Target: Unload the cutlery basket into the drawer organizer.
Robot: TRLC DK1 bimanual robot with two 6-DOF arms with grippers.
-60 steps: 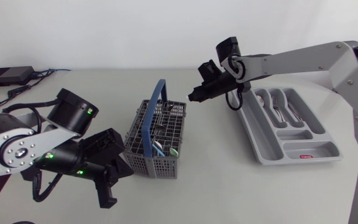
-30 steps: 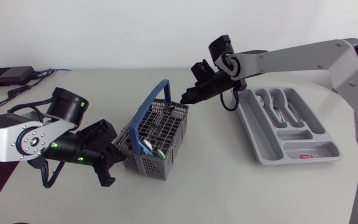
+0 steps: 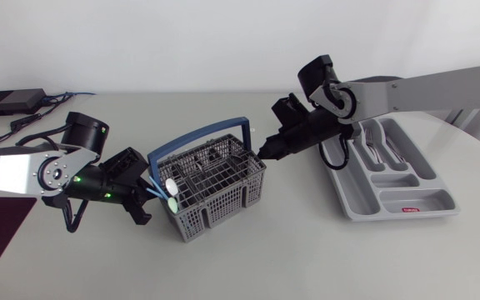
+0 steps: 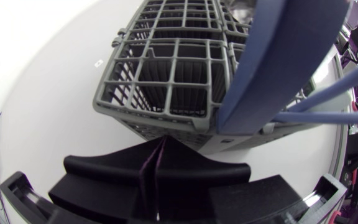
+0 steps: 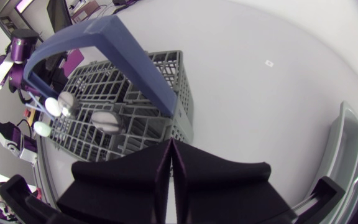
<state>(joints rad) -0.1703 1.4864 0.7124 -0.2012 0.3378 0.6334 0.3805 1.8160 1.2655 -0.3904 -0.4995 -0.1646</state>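
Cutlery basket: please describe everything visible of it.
The cutlery basket is grey lattice plastic and stands on the table, with a blue handle arched over it. Cutlery with pale ends leans out toward the left gripper, which is shut at its wall. The right gripper, also shut, is by the opposite corner.

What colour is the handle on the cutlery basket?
Blue. The arched plastic handle of the grey mesh plastic cutlery basket shows best in the head view.
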